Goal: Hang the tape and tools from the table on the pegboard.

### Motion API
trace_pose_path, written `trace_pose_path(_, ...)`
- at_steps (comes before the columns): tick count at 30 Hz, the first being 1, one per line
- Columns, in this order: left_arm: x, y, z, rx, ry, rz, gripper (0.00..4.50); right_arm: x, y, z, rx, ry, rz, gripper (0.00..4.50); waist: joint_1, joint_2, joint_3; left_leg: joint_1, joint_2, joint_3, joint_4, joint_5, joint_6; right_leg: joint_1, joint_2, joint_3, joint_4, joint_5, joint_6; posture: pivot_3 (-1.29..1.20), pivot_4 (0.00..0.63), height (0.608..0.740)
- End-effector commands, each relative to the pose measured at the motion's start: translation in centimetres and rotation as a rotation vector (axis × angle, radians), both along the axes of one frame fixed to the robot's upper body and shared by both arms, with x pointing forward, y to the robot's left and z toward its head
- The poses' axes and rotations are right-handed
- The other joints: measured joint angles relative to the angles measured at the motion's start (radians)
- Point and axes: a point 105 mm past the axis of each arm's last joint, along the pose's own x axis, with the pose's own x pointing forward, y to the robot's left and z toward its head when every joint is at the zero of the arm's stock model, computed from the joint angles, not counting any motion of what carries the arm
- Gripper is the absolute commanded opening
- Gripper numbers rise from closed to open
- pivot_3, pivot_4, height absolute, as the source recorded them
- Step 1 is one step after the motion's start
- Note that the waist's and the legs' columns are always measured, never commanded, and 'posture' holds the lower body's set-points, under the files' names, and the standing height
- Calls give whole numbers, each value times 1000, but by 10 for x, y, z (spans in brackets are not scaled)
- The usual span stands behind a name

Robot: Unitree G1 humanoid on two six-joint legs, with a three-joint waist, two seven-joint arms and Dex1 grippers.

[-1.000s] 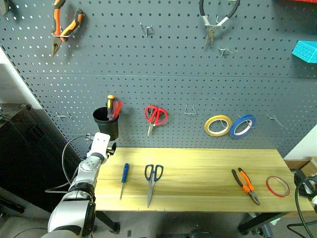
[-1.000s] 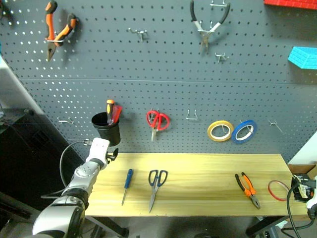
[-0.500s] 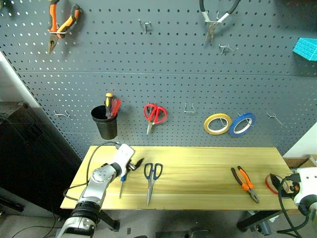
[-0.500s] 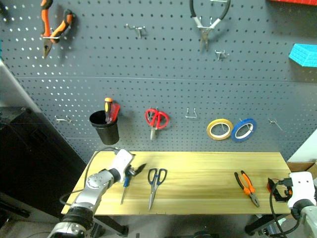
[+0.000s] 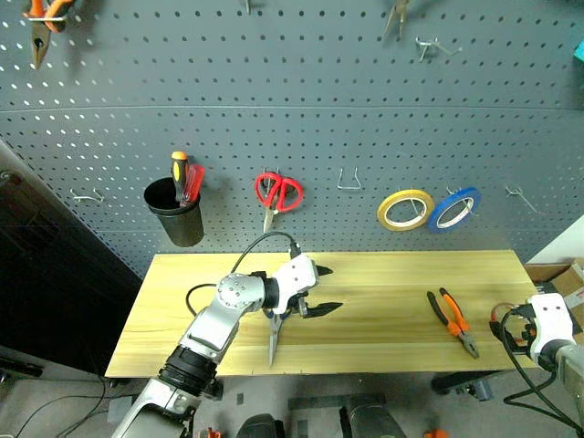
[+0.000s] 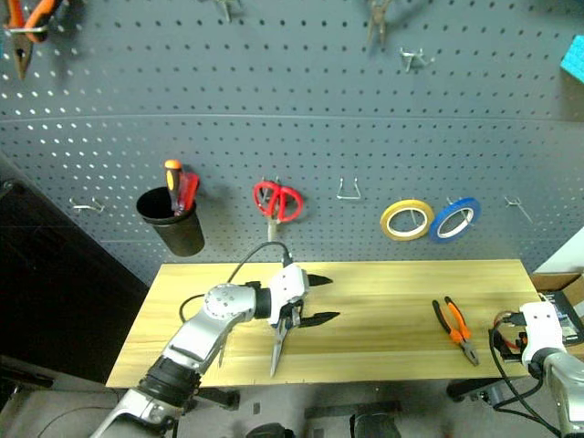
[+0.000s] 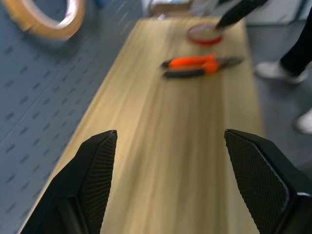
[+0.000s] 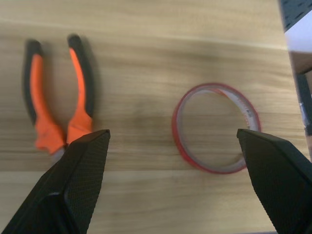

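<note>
Two wrist cameras are giving the close detail that the head views are missing. The right wrist view is showing the red tape (image 8: 216,127) lying flat on the table (image 8: 146,63), with the orange-and-black pliers (image 8: 57,97) lying near it, well apart from the ring; the right gripper (image 8: 178,185) is hovering over them with its fingers spread wide and holding nothing. The left wrist view is looking along the tabletop toward the same pliers and tape, with a yellow roll (image 7: 46,19) hanging on the pegboard (image 7: 39,97) to one side (a person's shoes (image 7: 278,70) are showing on the floor beyond the table edge).

From the head, the left gripper (image 5: 321,290) is reaching across the table toward the right, roughly level, its two fingers standing apart and empty, just above the blue-handled scissors (image 5: 274,339), whose handles are hidden under the wrist. The blue screwdriver is hidden behind the left arm. At the table's right end the right arm's white wrist is sitting just beyond the pliers.
</note>
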Motion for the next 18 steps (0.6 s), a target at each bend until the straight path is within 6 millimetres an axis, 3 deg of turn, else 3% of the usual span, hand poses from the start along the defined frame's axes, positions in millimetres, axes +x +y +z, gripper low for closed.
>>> trace_pose_path(1, -14, -17, 21, -18, -61, -124, 3735, 14, -11, 5, -20, 0, 15, 4500, -1, 0, 13, 0, 0, 0, 0, 0, 0, 0, 0, 0, -1, 0, 0, -88, 245, 740)
trace_pose_path(7, -37, -31, 32, -24, -27, -256, 3735, 34, -18, -4, 43, 68, -11, 4500, 3, 0, 53, -3, 0, -4, 0, 0, 1, 1, -7, -3, -4, 1, 1, -42, 280, 740)
trace_pose_path(10, -43, -35, 37, -31, -56, -300, 3735, 39, -22, -7, 74, 99, -45, 4500, 9, 4, 57, -13, -1, -7, 1, 0, 0, -9, -9, -6, -3, 1, 0, -25, 283, 740)
trace_pose_path(13, -45, -39, 41, -35, -105, -328, 3782, 39, -27, -10, 118, 118, -118, 3892, 14, 4, 62, -17, -2, -9, 2, 0, 0, -12, -11, -9, -3, 1, 0, -6, 282, 740)
trace_pose_path(18, -47, -41, 42, -35, -125, -339, 3782, 41, -26, -12, 221, 113, -192, 2207, 15, 2, 69, -18, -3, -10, 2, 0, 0, -11, -13, -11, -4, 1, 1, 2, 280, 740)
